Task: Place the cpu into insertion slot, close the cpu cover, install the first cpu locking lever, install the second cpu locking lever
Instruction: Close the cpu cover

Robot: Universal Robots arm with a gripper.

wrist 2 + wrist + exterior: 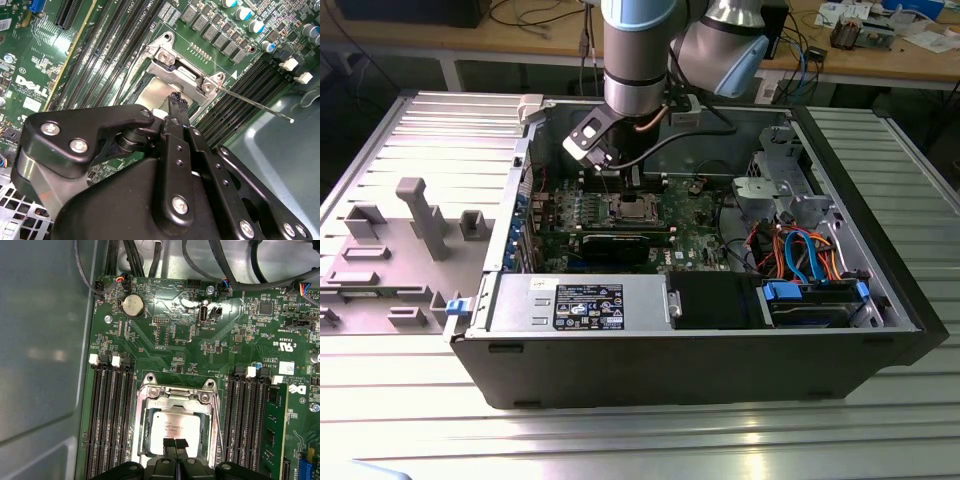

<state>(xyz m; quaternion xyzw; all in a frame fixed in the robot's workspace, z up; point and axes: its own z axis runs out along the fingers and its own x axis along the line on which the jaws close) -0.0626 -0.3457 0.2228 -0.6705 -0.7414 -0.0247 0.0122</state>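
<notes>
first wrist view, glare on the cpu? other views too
first wrist view: soft sheen on the cpu top, bright patch on the green board; second wrist view: the gripper looms dark up front; exterior view: bright streaks on the ribbed table.

White lettering marks the green board [165, 355]; the black label [588, 306] (power supply [515, 300]) seems illegible.

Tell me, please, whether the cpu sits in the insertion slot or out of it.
In: the cpu lies flat within the insertion slot, inside its metal rim, under the end effector.
</notes>
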